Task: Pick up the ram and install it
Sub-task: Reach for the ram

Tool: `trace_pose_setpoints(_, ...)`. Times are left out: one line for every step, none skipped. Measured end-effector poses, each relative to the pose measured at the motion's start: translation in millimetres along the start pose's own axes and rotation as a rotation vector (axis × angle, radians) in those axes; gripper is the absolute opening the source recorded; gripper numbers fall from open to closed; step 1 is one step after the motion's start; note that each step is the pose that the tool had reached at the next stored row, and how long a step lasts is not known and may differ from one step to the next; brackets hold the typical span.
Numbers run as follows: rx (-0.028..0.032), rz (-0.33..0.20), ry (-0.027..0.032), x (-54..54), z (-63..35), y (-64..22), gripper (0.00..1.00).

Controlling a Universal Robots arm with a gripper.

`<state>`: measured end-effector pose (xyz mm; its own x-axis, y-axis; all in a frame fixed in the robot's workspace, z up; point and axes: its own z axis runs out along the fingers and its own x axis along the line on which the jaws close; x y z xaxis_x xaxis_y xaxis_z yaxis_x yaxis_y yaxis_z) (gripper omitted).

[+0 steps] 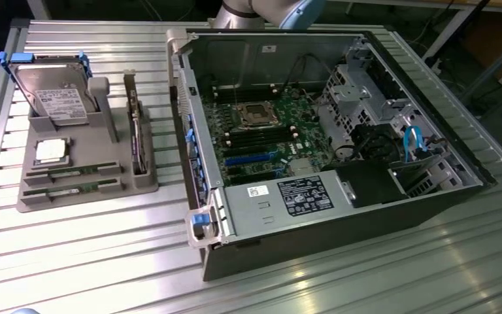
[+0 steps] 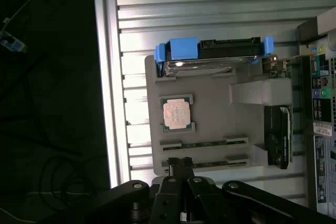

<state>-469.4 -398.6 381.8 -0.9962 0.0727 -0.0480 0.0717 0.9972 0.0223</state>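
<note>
Two ram sticks, thin green strips, lie in the front slots of a grey holder (image 1: 85, 196): one ram stick (image 1: 72, 172) (image 2: 205, 144) and a second ram stick (image 1: 66, 190) (image 2: 212, 160) beside it. My gripper (image 2: 181, 165) hangs well above the holder with its dark fingers pressed together and nothing between them, its tips over one end of the second stick. The open computer case (image 1: 321, 209) lies on the exterior view's right of the holder, with the green motherboard (image 1: 268, 140) and its black memory slots exposed.
The holder also carries a silver hard drive (image 1: 55, 98) (image 2: 199, 66) in a blue-tabbed frame, a square processor (image 1: 50, 150) (image 2: 176, 114) and an upright card (image 1: 135, 131) (image 2: 278, 135). The arm's base (image 1: 264, 10) stands behind the case. The ribbed metal table (image 1: 85, 261) ends close to the holder.
</note>
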Motion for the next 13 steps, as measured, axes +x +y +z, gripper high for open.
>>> trace_pose_setpoints(0.0000,0.000,0.0000,0.0,0.0,0.0,0.11)
trace_pose_setpoints(0.0000,0.000,0.0000,0.0,0.0,0.0,0.11)
trace_pose_setpoints(0.0000,0.000,0.0000,0.0,0.0,0.0,0.11)
trace_pose_setpoints(0.0000,0.000,-0.0001,0.0,0.0,0.0,0.11)
trace_pose_setpoints(0.0000,0.000,0.0000,0.0,0.0,0.0,0.11)
trace_pose_setpoints(0.0000,0.000,0.0000,0.0,0.0,0.0,0.11)
trace_pose_setpoints(0.0000,0.000,0.0000,0.0,0.0,0.0,0.11)
trace_pose_setpoints(0.0000,0.000,0.0000,0.0,0.0,0.0,0.11)
trace_pose_setpoints(0.0000,0.000,0.0000,0.0,0.0,0.0,0.11)
trace_pose_setpoints(0.0000,0.000,0.0000,0.0,0.0,0.0,0.11)
trace_pose_setpoints(0.0000,0.000,0.0000,0.0,0.0,0.0,0.11)
trace_pose_setpoints(0.0000,0.000,-0.0001,0.0,0.0,0.0,0.11)
trace_pose_setpoints(0.0000,0.000,0.0000,0.0,0.0,0.0,0.11)
